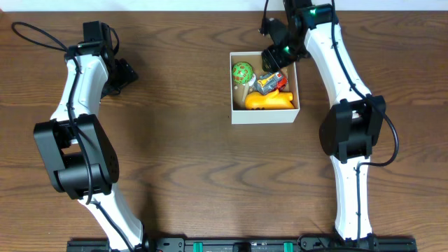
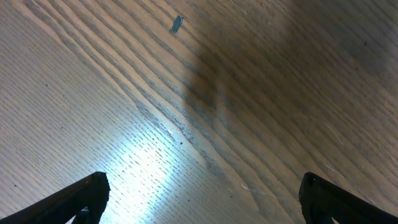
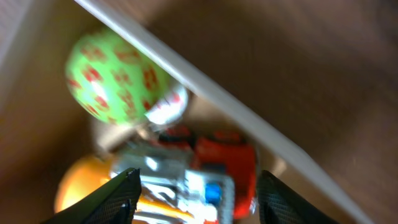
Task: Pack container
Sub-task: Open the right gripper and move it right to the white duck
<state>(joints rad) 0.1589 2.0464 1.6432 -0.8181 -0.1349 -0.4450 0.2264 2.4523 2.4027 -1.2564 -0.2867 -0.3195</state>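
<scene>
**A:** Where do we stand with the packing?

**B:** The container (image 1: 264, 116) sits on the table (image 1: 196, 175) at the right arm's side, toward the far edge. We count four toys inside: a green ball with red marks (image 1: 242, 71), a small pale toy beside it, a red and grey toy car (image 1: 269, 82) and a yellow-orange plastic toy (image 1: 269, 102) along the near wall. We see no toy lying outside the box in the overhead view.

**A:** And the right gripper (image 1: 275, 61)?

**B:** It hangs over the box's far right corner, just above the car. Its jaws stand partway apart. In the wrist view the car blurs along with the ball while the fingers stay sharp, so we judge that nothing is clamped.

**A:** The left gripper (image 1: 126, 73)?

**B:** Spread wide over bare wood, well apart from the box, with nothing between its fingers.

**A:** So what is left?

**B:** Little, by our reading: the filling looks nearly done. We see no lid anywhere, but a toy hidden under the right arm may still remain to be packed.
</scene>
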